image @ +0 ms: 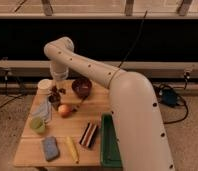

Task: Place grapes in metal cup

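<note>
The gripper (pixel 56 90) hangs over the table's (pixel 92 112) far left part, beside the white cup (pixel 44 85) and left of the maroon bowl (pixel 82 87); whether it grips anything cannot be told. Dark grapes (pixel 55 91) show at its tip, directly above the metal cup (pixel 54 99), which stands just behind the apple (pixel 65 110). Nearer the front lie a green cup (pixel 37 124), a blue sponge (pixel 50 148), a banana (pixel 72 149), a striped bar (pixel 88 135) and a green tray (pixel 108 142).
</note>
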Available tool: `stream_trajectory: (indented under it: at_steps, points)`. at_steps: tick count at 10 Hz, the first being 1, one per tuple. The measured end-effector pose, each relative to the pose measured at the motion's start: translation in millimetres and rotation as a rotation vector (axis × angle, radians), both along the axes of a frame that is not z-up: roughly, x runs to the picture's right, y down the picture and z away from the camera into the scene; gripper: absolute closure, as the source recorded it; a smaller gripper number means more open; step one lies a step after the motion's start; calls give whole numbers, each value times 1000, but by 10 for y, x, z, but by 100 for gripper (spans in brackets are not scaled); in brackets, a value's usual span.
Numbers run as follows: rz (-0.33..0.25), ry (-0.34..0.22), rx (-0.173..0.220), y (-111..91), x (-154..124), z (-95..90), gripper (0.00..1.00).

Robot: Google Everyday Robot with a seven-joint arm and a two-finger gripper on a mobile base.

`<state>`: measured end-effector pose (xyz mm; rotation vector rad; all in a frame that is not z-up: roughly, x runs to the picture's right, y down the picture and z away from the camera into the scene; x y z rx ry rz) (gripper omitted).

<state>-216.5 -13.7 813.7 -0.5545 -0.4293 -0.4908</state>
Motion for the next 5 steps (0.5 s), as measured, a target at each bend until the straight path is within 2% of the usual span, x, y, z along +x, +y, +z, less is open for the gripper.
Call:
stream_trajectory:
  at_steps: [3, 5]
  points:
    - [-5, -26, -8, 37, -102, 5, 20]
    - [0, -53, 4, 10, -131, -68, 20]
